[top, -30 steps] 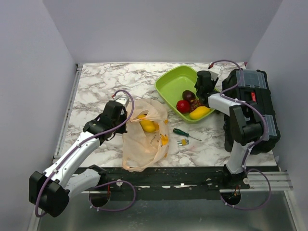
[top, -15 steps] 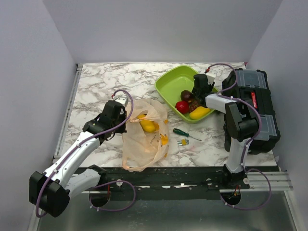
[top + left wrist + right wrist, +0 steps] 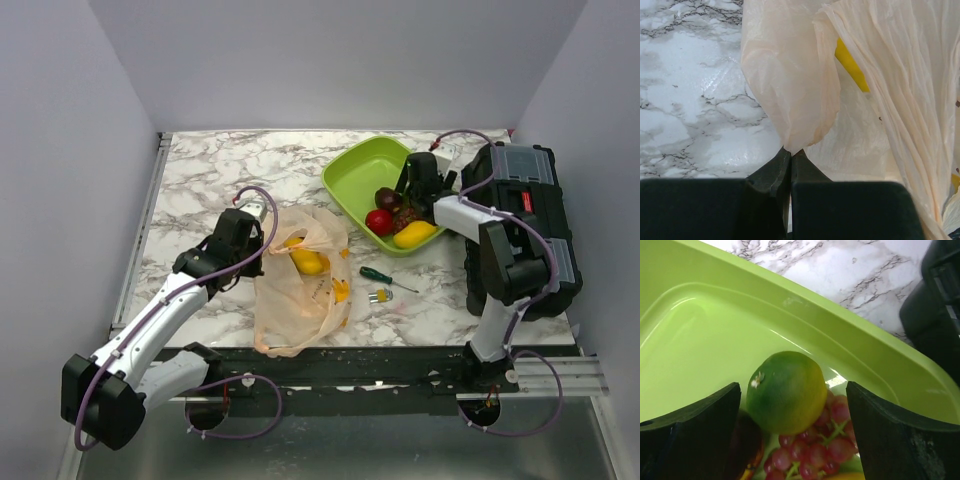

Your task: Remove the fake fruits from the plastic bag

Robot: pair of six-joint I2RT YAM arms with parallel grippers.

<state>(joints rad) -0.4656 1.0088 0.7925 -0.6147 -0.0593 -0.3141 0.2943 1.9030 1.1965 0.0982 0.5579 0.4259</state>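
1 bag (image 3: 790,75) in L gripper (image 3: 791,154)

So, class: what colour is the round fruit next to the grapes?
The round fruit is green blending to yellow-orange; clearest in the right wrist view.

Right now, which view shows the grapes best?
Right wrist: the grapes sit close in the lower frame, single berries and stems clear, next to a green-yellow fruit. Top view shows only a small dark patch. Left wrist shows none.
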